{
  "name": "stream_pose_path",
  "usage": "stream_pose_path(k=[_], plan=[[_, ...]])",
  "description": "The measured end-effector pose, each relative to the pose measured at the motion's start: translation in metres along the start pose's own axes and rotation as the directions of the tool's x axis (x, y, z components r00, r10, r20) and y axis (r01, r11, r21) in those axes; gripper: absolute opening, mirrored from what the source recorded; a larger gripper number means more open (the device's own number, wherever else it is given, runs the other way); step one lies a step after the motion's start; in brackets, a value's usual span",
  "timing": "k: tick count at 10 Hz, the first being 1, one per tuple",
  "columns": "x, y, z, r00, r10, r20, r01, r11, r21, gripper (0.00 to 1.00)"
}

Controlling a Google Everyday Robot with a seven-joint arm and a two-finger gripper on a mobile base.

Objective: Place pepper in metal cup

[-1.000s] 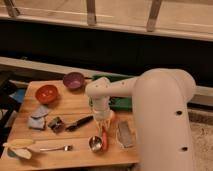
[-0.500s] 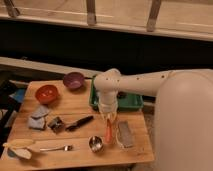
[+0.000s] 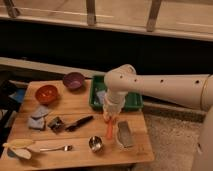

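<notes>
**Above the table's near edge: pepper pinched, cup sitting off to the side**

Over the wooden table (image 3: 80,106), right of the middle, the white arm reaches in from the right and points the gripper (image 3: 110,120) straight down. It's clamped tight on the top end of the pepper (image 3: 109,131), which hangs roughly upright under it; can't really tell if the tip is touching the wood. The metal cup (image 3: 95,144) stands upright near the front edge, just beside the pepper, down and to its left, not under it. A grey slab-like thing (image 3: 125,135) lies on the pepper's other side. Further back are a green tray (image 3: 131,104), a purple bowl (image 3: 73,80) and an orange bowl (image 3: 46,93), and a spoon (image 3: 52,148) lies left of the cup
</notes>
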Motion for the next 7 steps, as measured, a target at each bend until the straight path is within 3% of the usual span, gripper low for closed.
stream_pose_path(k=[2, 7], plan=[[0.005, 0.018, -0.007, 0.998, -0.042, 0.042, 0.042, 0.999, -0.004, 0.0], [0.008, 0.07, -0.002, 0.985, -0.147, 0.088, 0.148, 0.989, 0.006, 0.0]])
